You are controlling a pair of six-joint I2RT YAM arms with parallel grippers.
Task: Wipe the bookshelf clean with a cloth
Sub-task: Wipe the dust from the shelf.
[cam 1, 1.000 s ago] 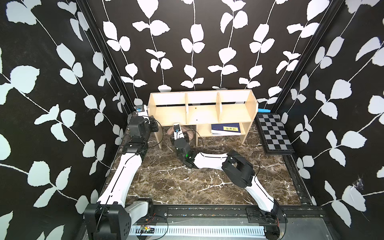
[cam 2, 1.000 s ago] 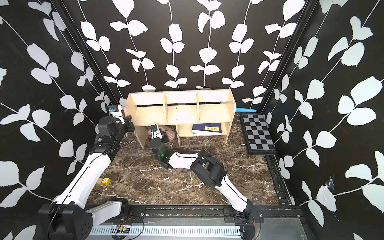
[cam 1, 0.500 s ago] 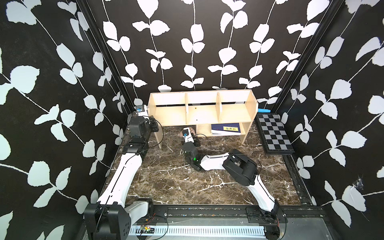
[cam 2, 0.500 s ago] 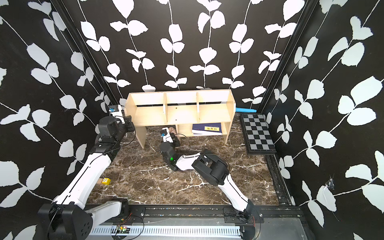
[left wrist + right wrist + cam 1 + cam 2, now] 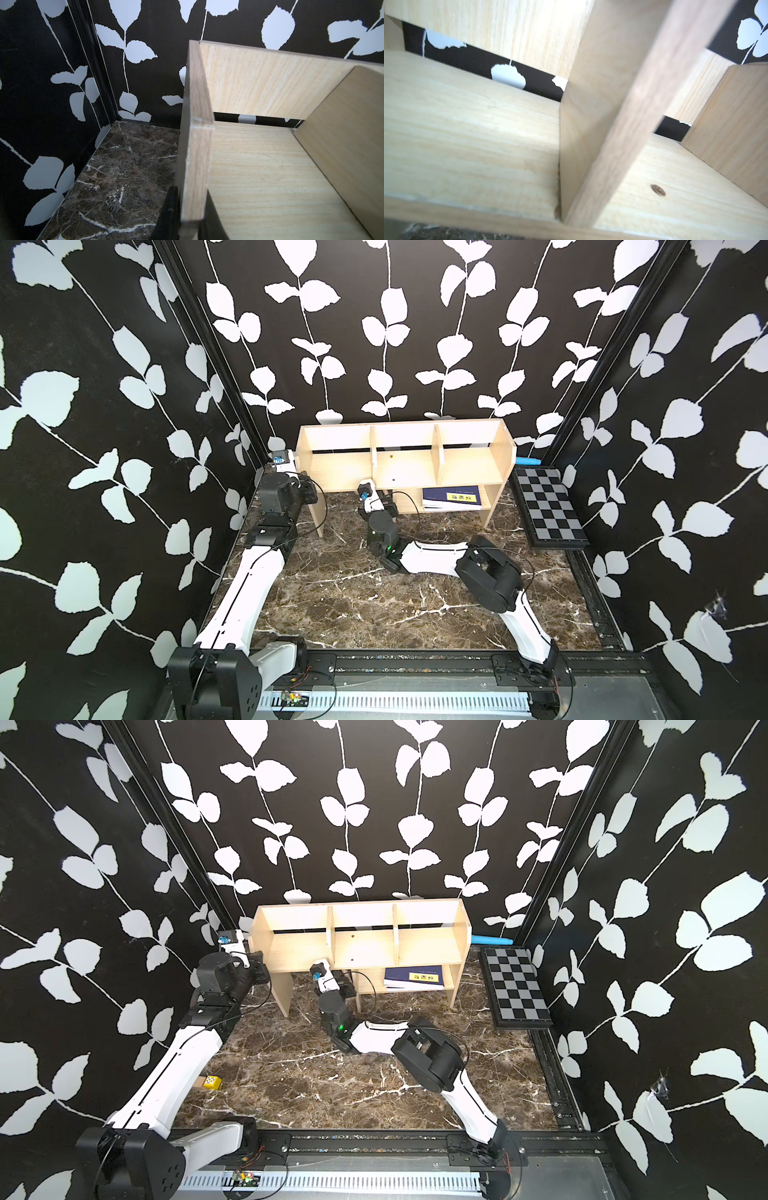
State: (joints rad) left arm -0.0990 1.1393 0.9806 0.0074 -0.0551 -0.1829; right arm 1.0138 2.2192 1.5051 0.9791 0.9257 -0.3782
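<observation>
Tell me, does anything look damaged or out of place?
The bookshelf end panel, pinched by the left fingers, looks chipped on its front edge at the shelf joint. A yellow block lies loose by the left arm. No cloth shows.

Board (image 5: 548,506) right of bookshelf (image 5: 469,464), perhaps touching

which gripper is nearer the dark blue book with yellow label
Right. The right gripper is close to the dark blue book; the left gripper clamps the light-wood bookshelf at its left end.
</observation>
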